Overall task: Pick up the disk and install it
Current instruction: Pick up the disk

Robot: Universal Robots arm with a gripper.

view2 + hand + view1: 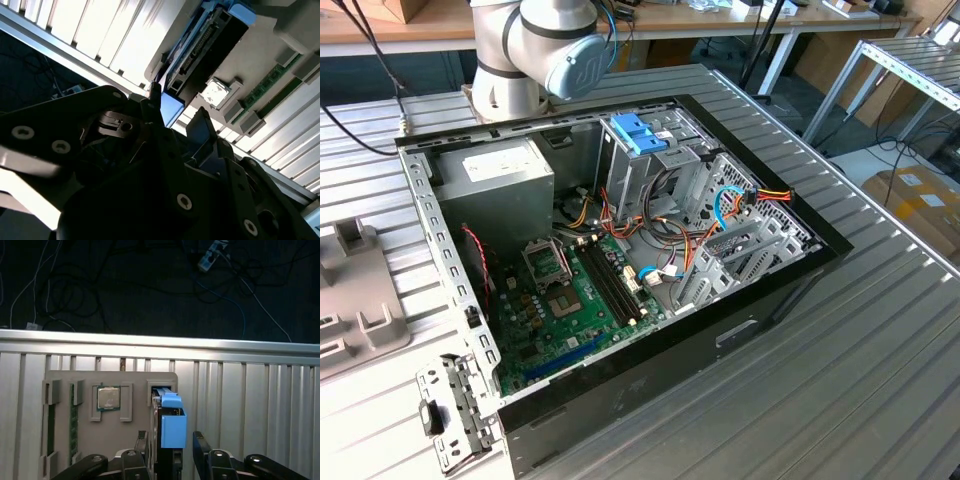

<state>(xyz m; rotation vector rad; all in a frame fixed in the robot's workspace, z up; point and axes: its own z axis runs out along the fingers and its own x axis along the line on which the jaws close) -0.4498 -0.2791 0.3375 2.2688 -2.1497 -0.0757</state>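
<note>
Nearest us is the black two-fingered hand (169, 437), its fingers (200, 444) spread apart. Between them we see the disk (172, 422), a flat dark-grey metal drive standing on its edge, with a bright blue plastic rail facing us. In the second wrist view its connector edge shows. We see a narrow gap between the rail and one finger, so the hand straddles the disk without clamping it. The disk sits in a slot of a pale grey plastic holder (115, 440), beside a square silver processor chip (107, 397), on the ribbed metal worktop (250, 405). Beyond lies a dark floor with loose cables (75, 290)
</note>
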